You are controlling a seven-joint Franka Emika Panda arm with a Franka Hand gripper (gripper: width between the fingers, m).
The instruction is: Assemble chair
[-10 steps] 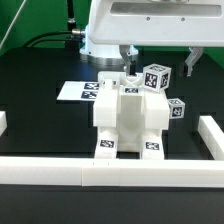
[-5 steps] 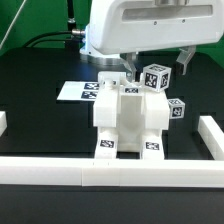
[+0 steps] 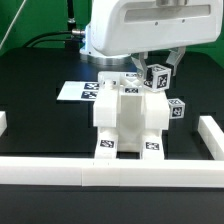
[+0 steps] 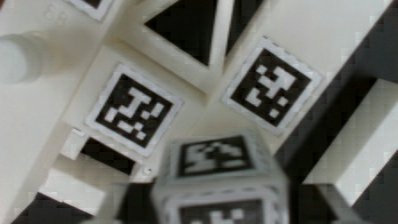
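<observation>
A matte black table [image 3: 40, 130] carries everything, under the bulky glossy white robot arm [image 3: 150, 25]. Long white border rails [image 3: 60, 170] fence the front and sides.

In the middle stands the half-built chair of chunky matte-white plastic slabs and legs [image 3: 128, 120]. It is upright, square-edged, and tagged in black and white at its feet. Behind it, toward the exterior view's left, lies the thin flat white marker board [image 3: 75, 91].

A small white tagged cube-shaped part [image 3: 157, 76] sits at the chair's upper edge on the exterior view's right. A second tagged cube [image 3: 176, 108] is lower on that side.

The two-finger gripper [image 3: 157, 68] is closed, with its dark fingers against opposite sides of the upper cube, apparently gripping it.

The plastic looks stiff, light and rather smooth, so a grip on flat parallel faces suits it best. A corner hold would probably slip or twist the piece. The wrist view shows blurred and clear tags and flat white faces close up.
</observation>
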